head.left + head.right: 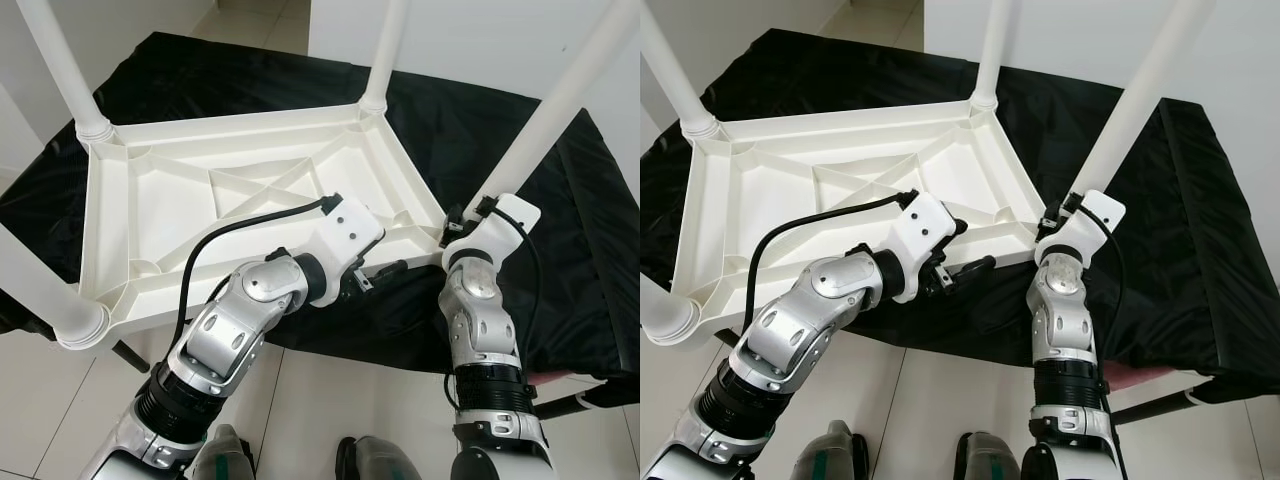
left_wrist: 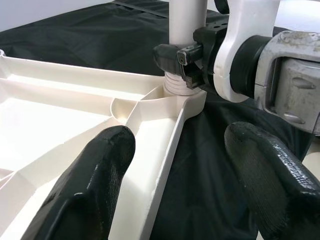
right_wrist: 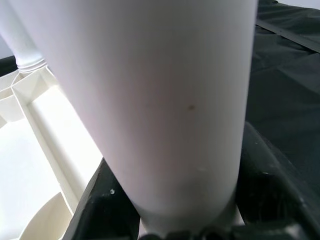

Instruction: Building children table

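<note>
The white plastic table top [image 1: 230, 215] is lying upside down on a black cloth [image 1: 470, 120] spread over a raised work table, ribbed underside facing up. All four corners are carrying a white leg: one at the far left corner [image 1: 62, 70], one at the far right corner [image 1: 385, 50], one at the near left corner [image 1: 40, 290], and the near right leg [image 1: 560, 105] rising from the corner closest to the right arm.

The right pincer [image 2: 182, 60] is clamping around the near right leg just above its threaded base, where it is meeting the corner socket [image 2: 187, 97]; the right wrist view is showing the leg sitting between the two black fingers. A few threads are showing above the socket, so this leg is probably not seated fully.

The left pincer [image 1: 375, 275] is hovering over the near long edge of the table top, just beside that same corner. Its fingers [image 2: 97, 185] are standing wide apart and straddling the rim, one over the ribbed inside and one over the cloth, gripping nothing.

Judging from this, the build is looking nearly finished: three legs appear to be in place, and the last one is being tightened or checked. What seems to be left is finishing that leg and turning the table upright onto its legs.
</note>
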Available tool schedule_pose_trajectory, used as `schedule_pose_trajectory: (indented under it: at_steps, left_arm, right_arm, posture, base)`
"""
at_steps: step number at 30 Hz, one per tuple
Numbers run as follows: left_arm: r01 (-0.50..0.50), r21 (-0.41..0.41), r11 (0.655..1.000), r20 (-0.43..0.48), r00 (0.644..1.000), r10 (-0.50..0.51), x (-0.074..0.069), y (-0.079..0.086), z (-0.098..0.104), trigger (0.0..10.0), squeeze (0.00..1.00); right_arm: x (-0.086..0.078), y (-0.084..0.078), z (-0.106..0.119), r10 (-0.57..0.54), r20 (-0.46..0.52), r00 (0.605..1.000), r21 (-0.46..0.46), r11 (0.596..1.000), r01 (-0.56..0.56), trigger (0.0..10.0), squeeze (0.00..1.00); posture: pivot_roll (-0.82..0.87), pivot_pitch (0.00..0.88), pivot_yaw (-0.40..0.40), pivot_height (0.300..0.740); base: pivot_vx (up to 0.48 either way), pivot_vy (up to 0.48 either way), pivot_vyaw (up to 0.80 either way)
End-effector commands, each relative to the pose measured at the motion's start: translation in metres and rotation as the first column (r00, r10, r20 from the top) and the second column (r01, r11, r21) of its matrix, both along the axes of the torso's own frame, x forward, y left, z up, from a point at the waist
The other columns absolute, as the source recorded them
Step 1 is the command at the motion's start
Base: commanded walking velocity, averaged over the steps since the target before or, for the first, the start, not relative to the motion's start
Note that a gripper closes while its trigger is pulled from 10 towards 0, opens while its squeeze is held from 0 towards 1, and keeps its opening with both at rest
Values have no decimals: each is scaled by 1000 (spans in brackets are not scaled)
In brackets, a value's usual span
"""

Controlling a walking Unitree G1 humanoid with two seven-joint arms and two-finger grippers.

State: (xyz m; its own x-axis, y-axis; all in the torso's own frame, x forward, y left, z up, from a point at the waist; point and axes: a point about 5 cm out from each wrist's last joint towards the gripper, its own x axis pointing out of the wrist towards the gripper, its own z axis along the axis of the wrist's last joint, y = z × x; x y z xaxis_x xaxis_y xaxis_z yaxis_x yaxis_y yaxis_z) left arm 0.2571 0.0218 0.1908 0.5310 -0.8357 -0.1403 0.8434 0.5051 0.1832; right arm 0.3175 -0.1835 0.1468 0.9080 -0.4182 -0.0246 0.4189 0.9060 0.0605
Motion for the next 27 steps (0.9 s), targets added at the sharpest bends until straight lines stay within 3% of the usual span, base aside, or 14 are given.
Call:
schedule_pose_trajectory:
  at_steps: [1, 2, 3, 4, 5, 6, 7, 14, 15, 20, 21, 22, 23, 27]
  left_arm:
    - [10, 0, 1000, -17, 1000, -10, -4, -2, -2, 10000, 0]
    - [10, 0, 1000, -17, 1000, -10, -4, -2, -2, 10000, 0]
    - [10, 0, 1000, -17, 1000, -10, -4, -2, -2, 10000, 0]
    - [10, -1, 1000, -17, 1000, -10, -4, -2, -2, 10000, 0]
    - [11, -1, 1000, -17, 1000, -11, -3, -2, -2, 10000, 0]
    - [10, -1, 1000, -17, 1000, -10, -3, -2, -2, 10000, 0]
    - [10, -1, 1000, -17, 1000, -11, -3, -2, -2, 10000, 0]
    - [9, -2, 1000, -15, 1000, -9, -3, -2, -1, 10000, 0]
    - [7, -2, 1000, -14, 1000, -7, -3, -2, -1, 10000, 0]
    - [5, 0, 1000, -13, 1000, -5, -2, -1, -1, 10000, 0]
    - [3, 0, 1000, -13, 1000, -3, -2, -1, -1, 10000, 0]
    - [1, 0, 1000, -13, 1000, -1, -2, -1, -1, 10000, 0]
    - [1, 0, 1000, -13, 1000, -1, -2, -1, -1, 10000, 0]
    - [-4, 2, 1000, -10, 1000, 4, -1, 1, -1, 10000, 0]
  right_arm:
    - [-2, -12, -5, -57, -40, 998, -25, 998, 56, 0, 0]
    - [-2, -14, -4, -62, -42, 997, -33, 998, 61, 1569, 0]
    - [-2, -14, -4, -62, -42, 997, -33, 998, 61, 1569, 0]
    - [0, -16, -3, -57, -47, 997, -40, 998, 55, 10000, 0]
    - [-1, -16, -3, -58, -53, 997, -43, 998, 56, 10000, 0]
    - [0, -17, -2, -53, -52, 997, -45, 998, 50, 10000, 933]
    - [0, -18, -2, -45, -47, 998, -40, 998, 43, 10000, 1000]
    - [7, -19, 3, 91, -5, 996, -14, 996, -92, 10000, 1000]
    - [12, -16, 3, 191, -8, 982, 1, 982, -191, 10000, 1000]
    - [19, -12, 5, 376, -22, 926, 13, 926, -376, 10000, 1000]
    - [20, -13, 5, 435, -35, 900, -5, 900, -435, 10000, 0]
    - [21, -16, 5, 505, -58, 861, -42, 861, -507, 10000, 0]
    - [21, -16, 5, 505, -58, 861, -42, 861, -507, 10000, 0]
    - [22, -25, 5, 636, -113, 763, -111, 755, -646, 10000, 0]
  posture:
    - [-37, 59, -54, 740]
    - [-40, 59, -55, 740]
    - [-40, 59, -55, 740]
    - [-42, 58, -55, 740]
    - [-43, 58, -54, 740]
    - [-43, 57, -55, 740]
    - [-43, 57, -55, 740]
    - [-43, 57, -55, 740]
    - [-42, 56, -56, 740]
    - [-40, 56, -57, 740]
    - [-36, 56, -58, 740]
    - [-36, 56, -58, 740]
    - [-36, 56, -58, 740]
    - [-34, 49, -56, 740]
  base:
    - [0, 0, 0]
    - [0, 0, 0]
    - [0, 0, 0]
    - [0, 0, 0]
    - [0, 0, 0]
    - [0, 0, 0]
    - [0, 0, 0]
    - [0, 0, 0]
    - [0, 0, 0]
    - [0, 0, 0]
    - [0, 0, 0]
    - [0, 0, 0]
    - [0, 0, 0]
    - [0, 0, 0]
